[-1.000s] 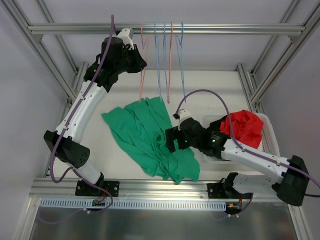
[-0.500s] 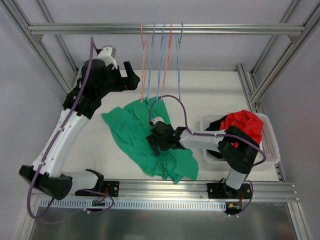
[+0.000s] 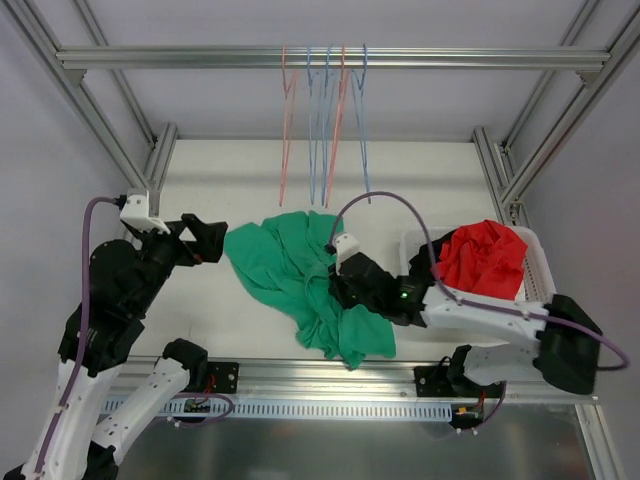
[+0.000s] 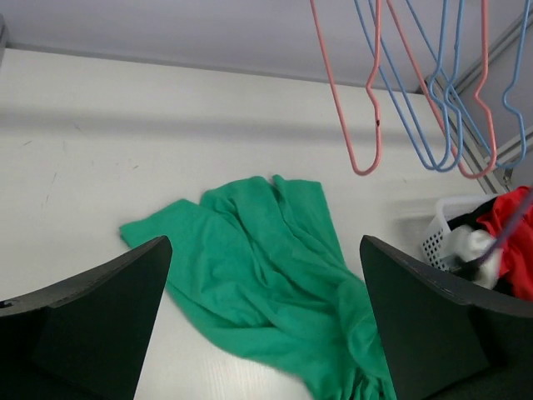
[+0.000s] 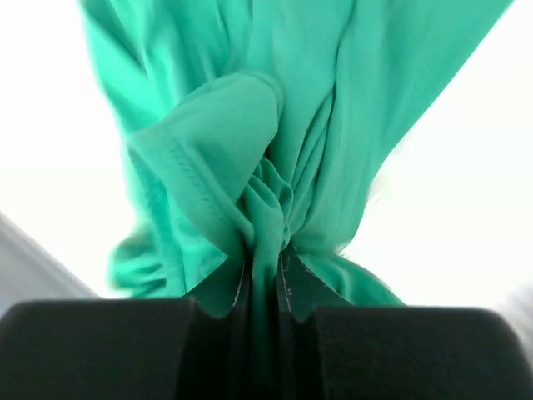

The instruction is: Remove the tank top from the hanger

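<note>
The green tank top (image 3: 285,265) lies crumpled on the white table, off every hanger. My right gripper (image 3: 336,284) is shut on a bunched fold at the garment's right side; in the right wrist view the fabric (image 5: 250,150) is pinched between the closed fingers of that gripper (image 5: 265,268). My left gripper (image 3: 207,240) stands open and empty to the left of the cloth, looking across it (image 4: 275,258). Pink and blue wire hangers (image 3: 325,120) dangle bare from the top rail, seen also in the left wrist view as hangers (image 4: 366,108).
A white basket (image 3: 538,285) with a red garment (image 3: 487,257) and dark cloth stands at the right. Aluminium frame posts (image 3: 150,165) flank the table on both sides. The overhead rail (image 3: 200,58) crosses the back.
The left arm has swung down and back from the hangers to the near left, and its gripper opened. The right gripper reached the tank top and shut on it, bunching the cloth.
</note>
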You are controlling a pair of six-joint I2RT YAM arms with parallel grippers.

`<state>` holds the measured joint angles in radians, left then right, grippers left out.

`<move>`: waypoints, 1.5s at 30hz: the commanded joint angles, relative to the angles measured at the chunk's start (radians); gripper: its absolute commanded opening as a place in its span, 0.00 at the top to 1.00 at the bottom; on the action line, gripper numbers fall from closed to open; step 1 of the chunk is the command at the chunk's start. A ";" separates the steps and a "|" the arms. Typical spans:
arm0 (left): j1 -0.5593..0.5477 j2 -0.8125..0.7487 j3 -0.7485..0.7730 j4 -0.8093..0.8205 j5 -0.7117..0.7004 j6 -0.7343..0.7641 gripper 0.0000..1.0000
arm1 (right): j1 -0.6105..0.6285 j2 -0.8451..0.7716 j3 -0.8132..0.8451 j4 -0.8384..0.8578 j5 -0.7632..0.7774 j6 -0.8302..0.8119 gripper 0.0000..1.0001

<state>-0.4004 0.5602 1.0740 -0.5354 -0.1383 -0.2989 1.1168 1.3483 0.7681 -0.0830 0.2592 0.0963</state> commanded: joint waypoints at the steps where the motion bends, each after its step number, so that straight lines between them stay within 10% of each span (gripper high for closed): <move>1: -0.008 -0.107 -0.049 -0.024 0.006 0.066 0.01 | 0.000 -0.254 0.048 -0.102 0.119 -0.018 1.00; 10: -0.006 -0.286 -0.246 -0.020 -0.121 0.089 0.02 | -0.025 -0.636 0.322 -0.535 0.323 -0.130 1.00; 24: -0.006 -0.272 -0.282 -0.021 -0.106 0.118 0.02 | -0.031 -0.563 1.008 -0.903 0.834 -0.250 1.00; 38: -0.008 -0.272 -0.281 -0.023 -0.083 0.119 0.01 | -0.038 -0.575 0.820 -0.982 0.888 -0.135 1.00; 45: -0.008 -0.283 -0.284 -0.021 -0.081 0.118 0.01 | -0.432 -0.534 0.540 -0.855 0.471 -0.069 1.00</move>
<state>-0.4004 0.2794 0.7910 -0.5812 -0.2394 -0.1947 0.8494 0.8032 1.4258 -1.0576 0.9520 -0.0147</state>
